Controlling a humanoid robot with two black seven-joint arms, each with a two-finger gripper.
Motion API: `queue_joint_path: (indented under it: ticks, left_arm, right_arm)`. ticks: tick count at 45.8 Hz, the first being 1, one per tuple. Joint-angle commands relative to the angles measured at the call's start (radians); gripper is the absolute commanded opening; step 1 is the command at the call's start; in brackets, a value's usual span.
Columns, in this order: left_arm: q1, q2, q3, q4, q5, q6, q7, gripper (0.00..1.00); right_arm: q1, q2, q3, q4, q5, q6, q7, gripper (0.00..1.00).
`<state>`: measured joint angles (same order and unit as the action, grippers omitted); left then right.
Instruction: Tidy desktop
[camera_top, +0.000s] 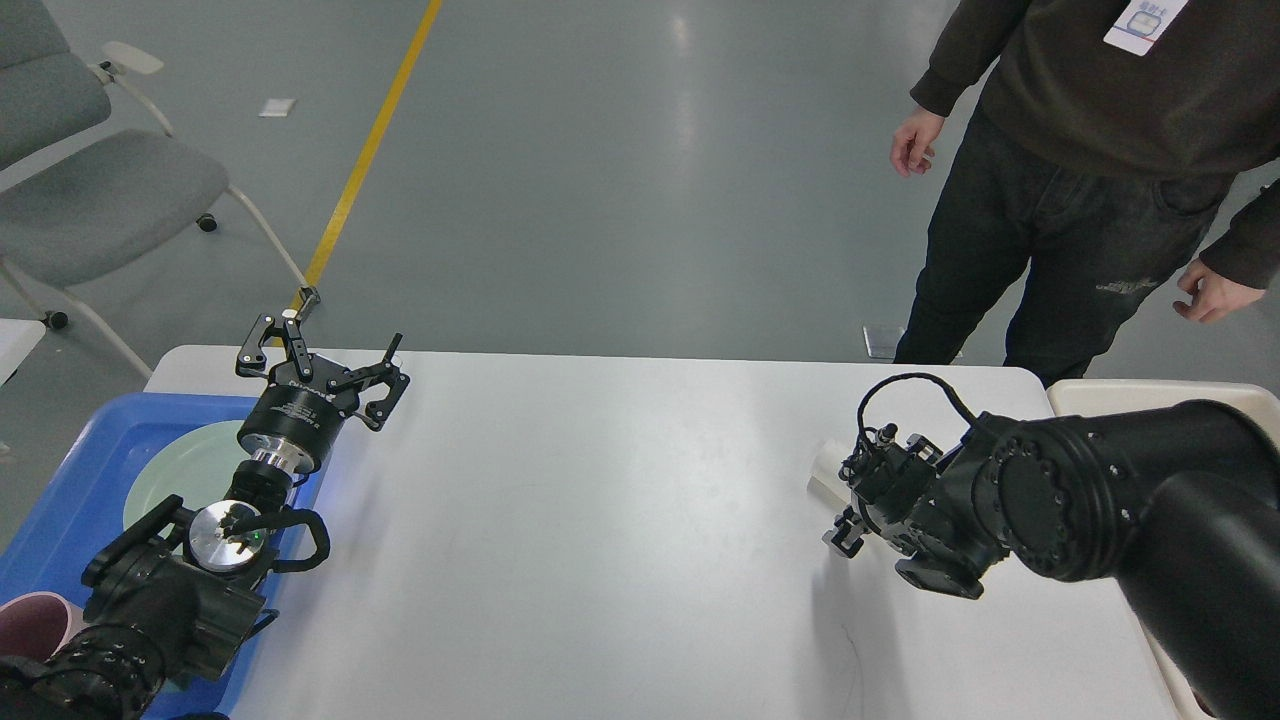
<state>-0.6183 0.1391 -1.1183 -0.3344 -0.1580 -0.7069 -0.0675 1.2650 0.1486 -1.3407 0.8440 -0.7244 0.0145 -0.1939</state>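
The white desktop fills the middle of the head view, with a thin dark scratch near its front right. My left gripper is open and empty above the desktop's back left corner, beside the blue tray. My right gripper hangs low over the right side of the desktop, seen end-on and dark. It is up against a small white object that it partly hides. I cannot tell whether its fingers hold the object.
A blue tray at the left edge holds a pale green plate and a pink cup. A cream bin stands at the right edge. A person stands behind the back right corner. A grey chair is at the far left.
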Motion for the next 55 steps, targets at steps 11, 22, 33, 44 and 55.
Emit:
queue_joint_path:
  ticks: [11,22,33,44,55]
  left_arm:
    - [0.0,0.0,0.0,0.0,0.0,0.0,0.0,0.96]
    - [0.0,0.0,0.0,0.0,0.0,0.001,0.0,0.96]
    - [0.0,0.0,0.0,0.0,0.0,0.0,0.0,0.96]
    - [0.0,0.0,0.0,0.0,0.0,0.0,0.0,0.96]
    - [0.0,0.0,0.0,0.0,0.0,0.0,0.0,0.96]
  right_arm:
    - [0.002,0.002,-0.017,0.003,0.005,-0.004,-0.001,0.26]
    - [0.016,0.002,-0.018,0.018,0.006,-0.004,-0.001,0.0]
    - [0.157,-0.029,0.001,0.2,0.002,-0.025,-0.001,0.0]
    - [0.418,-0.147,0.038,0.418,0.002,-0.105,0.001,0.0]
    - [0.694,-0.377,0.184,0.513,0.008,-0.105,0.002,0.0]
